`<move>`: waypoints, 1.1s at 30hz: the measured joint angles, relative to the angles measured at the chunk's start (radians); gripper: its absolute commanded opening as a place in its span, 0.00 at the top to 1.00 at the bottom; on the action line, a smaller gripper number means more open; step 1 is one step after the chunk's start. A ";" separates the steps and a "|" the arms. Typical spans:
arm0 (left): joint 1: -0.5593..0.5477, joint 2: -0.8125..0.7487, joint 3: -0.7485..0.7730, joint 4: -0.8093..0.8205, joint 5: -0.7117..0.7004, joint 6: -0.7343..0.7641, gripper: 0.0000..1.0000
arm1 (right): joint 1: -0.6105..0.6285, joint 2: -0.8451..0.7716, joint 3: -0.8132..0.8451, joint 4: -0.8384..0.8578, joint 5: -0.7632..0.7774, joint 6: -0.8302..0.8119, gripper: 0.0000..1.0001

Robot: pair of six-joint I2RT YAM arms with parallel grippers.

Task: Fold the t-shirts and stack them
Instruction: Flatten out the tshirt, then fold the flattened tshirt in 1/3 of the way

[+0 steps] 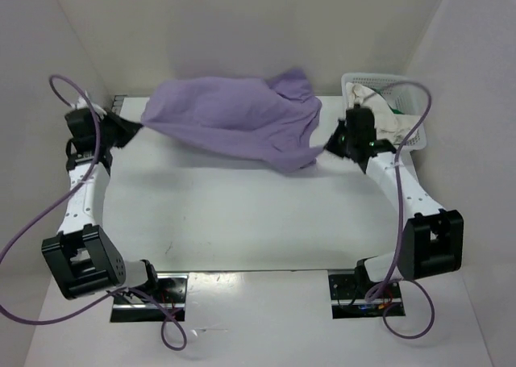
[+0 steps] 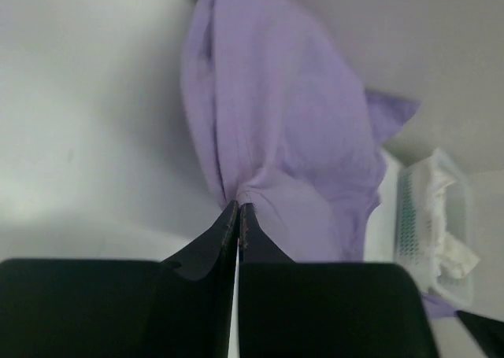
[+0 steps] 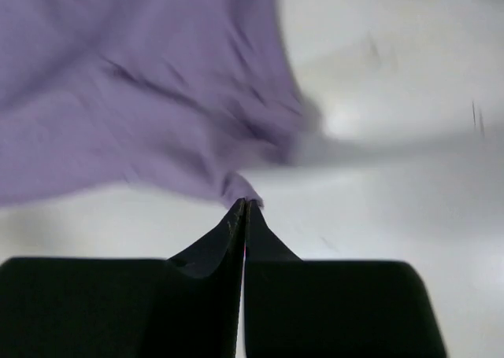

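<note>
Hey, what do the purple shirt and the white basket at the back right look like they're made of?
Lavender-purple t-shirt: soft matte cloth, possibly cotton; it sags and gathers into pleats at the left claw. White lattice basket: apparently rigid plastic, smooth finish; its thin moulded grid walls hold their shape.

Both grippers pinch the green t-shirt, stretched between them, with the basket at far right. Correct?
Only the colour is wrong: the t-shirt between the left gripper and right gripper is lavender-purple, as the top external view shows. The rest holds.
</note>
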 measured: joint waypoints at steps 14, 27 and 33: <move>0.000 -0.241 -0.341 -0.159 -0.066 0.101 1.00 | -0.005 -0.427 -0.357 -0.195 -0.167 0.165 1.00; -0.004 -0.274 -0.346 -0.313 -0.132 0.131 1.00 | 0.008 -0.605 -0.445 -0.438 -0.239 0.272 1.00; -0.005 -0.174 -0.346 -0.288 -0.152 0.126 1.00 | 0.008 -0.360 -0.387 -0.345 -0.182 0.250 1.00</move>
